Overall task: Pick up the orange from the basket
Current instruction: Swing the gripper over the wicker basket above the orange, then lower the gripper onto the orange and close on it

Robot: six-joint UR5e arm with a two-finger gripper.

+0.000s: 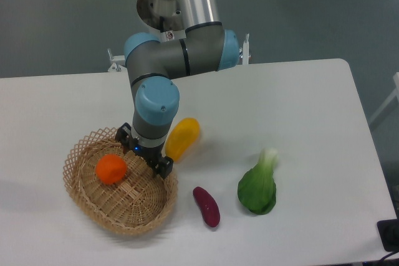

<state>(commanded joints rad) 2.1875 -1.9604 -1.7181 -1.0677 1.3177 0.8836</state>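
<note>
The orange (111, 169) is small, round and bright orange, and lies in the left part of the basket (93, 210), a shallow tan wicker oval with a lattice rim at the front left of the table. My gripper (144, 152) hangs over the basket's back right part, just right of the orange and apart from it. Its two black fingers (165, 167) stand spread, with nothing between them. The arm's wrist hides part of the gripper body.
A long yellow-orange fruit (181, 138) lies just outside the basket's right rim, close behind the gripper. A dark purple vegetable (206, 206) and a green leafy vegetable (258, 187) lie to the right on the white table (299, 110).
</note>
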